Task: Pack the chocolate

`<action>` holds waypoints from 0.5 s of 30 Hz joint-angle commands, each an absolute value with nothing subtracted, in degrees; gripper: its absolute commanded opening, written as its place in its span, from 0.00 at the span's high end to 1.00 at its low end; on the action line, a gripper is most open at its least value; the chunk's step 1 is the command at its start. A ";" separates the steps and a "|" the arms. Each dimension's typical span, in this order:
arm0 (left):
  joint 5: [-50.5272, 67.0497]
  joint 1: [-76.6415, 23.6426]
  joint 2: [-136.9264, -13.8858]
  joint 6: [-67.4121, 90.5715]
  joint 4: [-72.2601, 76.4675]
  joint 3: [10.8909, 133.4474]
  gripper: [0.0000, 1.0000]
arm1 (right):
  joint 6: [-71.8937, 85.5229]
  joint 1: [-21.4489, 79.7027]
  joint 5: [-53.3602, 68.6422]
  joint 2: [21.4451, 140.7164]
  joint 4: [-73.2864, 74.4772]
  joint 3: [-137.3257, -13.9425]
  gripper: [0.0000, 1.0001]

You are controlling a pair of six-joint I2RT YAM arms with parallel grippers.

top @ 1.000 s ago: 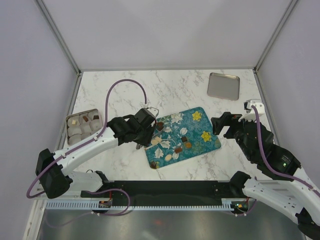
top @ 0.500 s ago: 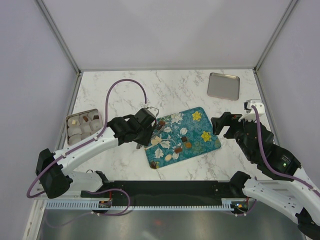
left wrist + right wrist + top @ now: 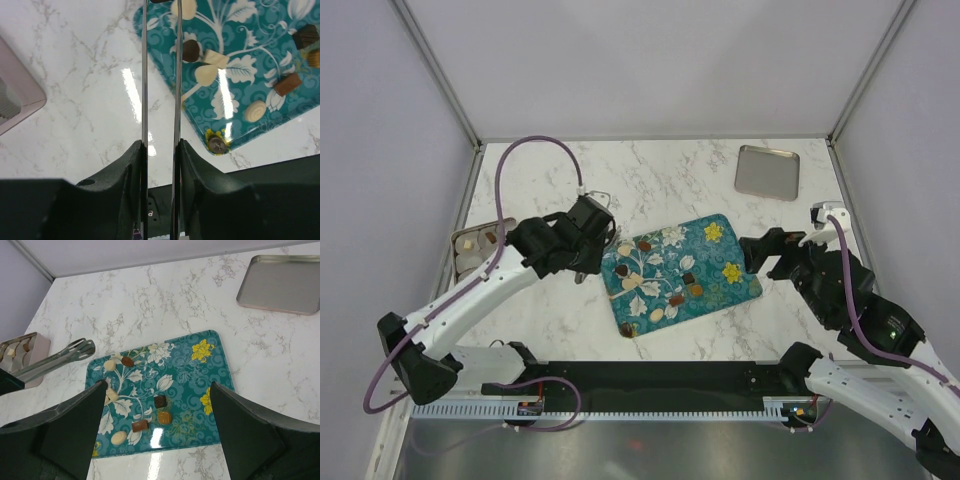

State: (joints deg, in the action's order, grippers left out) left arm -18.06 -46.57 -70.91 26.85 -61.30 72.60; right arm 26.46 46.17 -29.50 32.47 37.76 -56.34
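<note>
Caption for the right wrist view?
Right gripper open, facing the teal tray of chocolates; tongs near its left edge, steel tray beyond.

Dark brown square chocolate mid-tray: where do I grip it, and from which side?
Pinch the dark brown square chocolate across its two free side faces, from straight above: it lies flat, and the caramel round chocolate crowds its near side.

Glossy teal tray (image 3: 708, 254), matt metal tray (image 3: 767, 172), shiny metal tongs (image 3: 144, 75), smooth marble-look tbl (image 3: 660, 172).

Overhead view looks down on the whole desk (image 3: 670, 170); both wrist views look obliquely, closer, sharing the teal tray (image 3: 748, 282).
</note>
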 commanded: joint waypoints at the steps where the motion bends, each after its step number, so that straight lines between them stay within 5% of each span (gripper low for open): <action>1: -21.10 -40.54 -67.34 30.24 -66.88 74.71 0.66 | 25.31 46.32 -27.60 31.47 35.60 -54.93 0.07; 8: -19.42 -19.64 -61.97 26.11 -68.90 73.39 0.65 | 24.17 46.32 -26.37 29.97 34.89 -53.61 0.06; 15: -21.09 -9.94 -61.08 24.08 -70.93 73.83 0.64 | 22.33 46.32 -25.75 29.62 34.89 -53.44 0.06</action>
